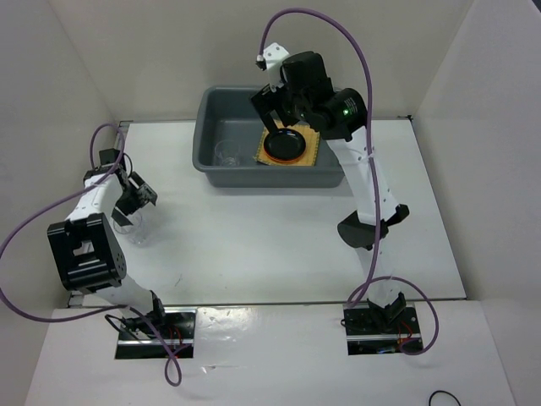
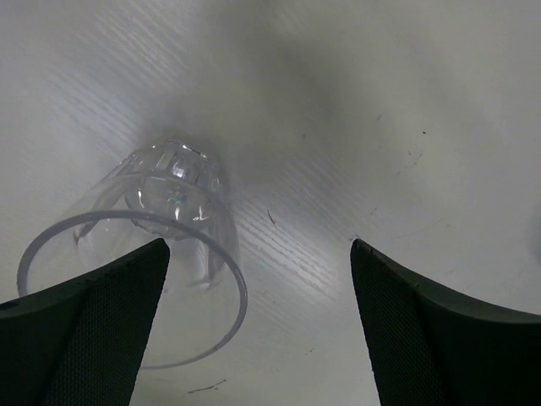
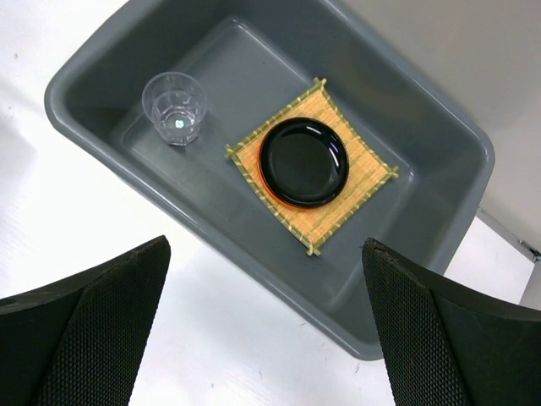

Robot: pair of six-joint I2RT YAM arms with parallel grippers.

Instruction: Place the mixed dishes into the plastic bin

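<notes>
The grey plastic bin (image 1: 204, 127) stands at the back of the table; it also shows in the right wrist view (image 3: 241, 228). Inside it lie the tan woven mat (image 3: 355, 182) and on it the black plate (image 3: 304, 161), with a thin orange plate edge (image 3: 275, 191) showing under it. One clear cup (image 3: 174, 106) stands upright in the bin. My right gripper (image 3: 264, 330) is open and empty above the bin. Another clear cup (image 2: 161, 228) stands on the table at the left. My left gripper (image 2: 258, 330) is open just above it, its left finger (image 2: 93, 330) over the cup's rim.
White walls enclose the table on the left, back and right. The left arm's purple cable (image 1: 34, 220) loops at the left edge. The right arm (image 1: 368, 182) stretches from the near edge up to the bin.
</notes>
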